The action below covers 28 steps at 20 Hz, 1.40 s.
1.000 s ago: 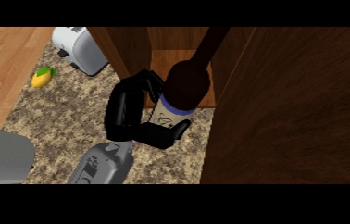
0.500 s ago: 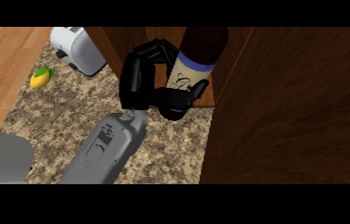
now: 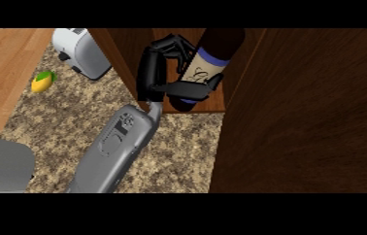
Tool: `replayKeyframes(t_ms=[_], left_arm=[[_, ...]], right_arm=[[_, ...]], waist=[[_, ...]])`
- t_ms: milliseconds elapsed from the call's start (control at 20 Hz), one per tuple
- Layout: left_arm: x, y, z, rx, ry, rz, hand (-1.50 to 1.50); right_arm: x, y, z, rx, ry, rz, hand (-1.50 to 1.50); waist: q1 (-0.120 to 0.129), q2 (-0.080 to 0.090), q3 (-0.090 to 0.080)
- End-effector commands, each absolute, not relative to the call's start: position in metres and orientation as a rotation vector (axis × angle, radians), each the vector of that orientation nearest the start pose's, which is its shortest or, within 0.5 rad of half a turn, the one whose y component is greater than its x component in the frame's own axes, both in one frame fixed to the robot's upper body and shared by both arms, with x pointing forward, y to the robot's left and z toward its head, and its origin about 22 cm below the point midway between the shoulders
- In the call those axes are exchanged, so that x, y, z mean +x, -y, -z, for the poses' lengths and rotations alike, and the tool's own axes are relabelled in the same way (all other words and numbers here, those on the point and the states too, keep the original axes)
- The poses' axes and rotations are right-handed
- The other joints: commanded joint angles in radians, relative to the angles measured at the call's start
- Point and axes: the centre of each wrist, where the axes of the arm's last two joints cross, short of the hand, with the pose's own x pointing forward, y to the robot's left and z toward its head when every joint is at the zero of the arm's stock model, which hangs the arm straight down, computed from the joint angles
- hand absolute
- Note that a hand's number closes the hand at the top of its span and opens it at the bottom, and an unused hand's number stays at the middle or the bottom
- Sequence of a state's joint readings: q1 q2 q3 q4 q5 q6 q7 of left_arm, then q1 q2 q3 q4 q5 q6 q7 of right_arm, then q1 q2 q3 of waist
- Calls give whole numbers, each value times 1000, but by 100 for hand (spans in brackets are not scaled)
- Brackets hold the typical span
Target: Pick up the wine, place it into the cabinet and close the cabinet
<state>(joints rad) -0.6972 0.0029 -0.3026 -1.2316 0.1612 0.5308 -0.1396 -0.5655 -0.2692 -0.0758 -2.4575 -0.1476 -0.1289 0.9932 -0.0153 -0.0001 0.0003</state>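
dark wood is framing the wine bottle [image 3: 203,69] as it is being held tilted inside the open cabinet [image 3: 186,106], its base still above the cabinet's floor board and its neck leaning away toward the upper edge of the head view. the bottle's white label with a blue band is facing the camera. the left hand [image 3: 159,73] is wrapping around the bottle, its black fingers [image 3: 172,45] curling over the left side of the glass and its thumb [image 3: 192,88] crossing in front of the label, so the hand is clamped on the bottle. the grey forearm [image 3: 114,151] is rising from the lower edge of the view across the speckled tabletop [image 3: 57,112]. the cabinet door [image 3: 294,112] is standing open at the right, filling much of that side of the view. to the left of the cabinet, a white toaster [image 3: 82,52] is sitting on the tabletop, and a yellow and green piece of fruit [image 3: 43,81] is lying near the tabletop's left edge. a grey object [image 3: 14,166], only partly showing, is sitting at the lower left corner. the right hand is showing nowhere in the view.
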Motion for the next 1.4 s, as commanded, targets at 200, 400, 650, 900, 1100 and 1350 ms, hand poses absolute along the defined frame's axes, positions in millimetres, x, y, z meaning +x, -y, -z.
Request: replayKeyframes(t_ms=[200,400,650,900,1100,1350], left_arm=[[371,-65,-92,-3,1972,48,150],[366,-75,-60,11,1943,36,150],[362,-71,-41,12,1910,36,150],[380,-79,-28,38,1891,43,150],[378,-73,-17,115,1871,110,150],[372,-76,5,161,1876,118,150]], right_arm=[[157,226,-297,174,1993,-263,-150],[150,213,-288,190,1981,-281,-150],[149,208,-282,209,1987,-252,-150],[154,222,-277,200,2013,-264,-150],[156,213,-284,206,1987,-256,-150],[165,205,-281,221,1989,-264,-150]], waist=[[-5,1,0],[-4,1,-1],[-6,1,-1],[-17,6,0],[-13,3,-1],[-19,6,-1]])
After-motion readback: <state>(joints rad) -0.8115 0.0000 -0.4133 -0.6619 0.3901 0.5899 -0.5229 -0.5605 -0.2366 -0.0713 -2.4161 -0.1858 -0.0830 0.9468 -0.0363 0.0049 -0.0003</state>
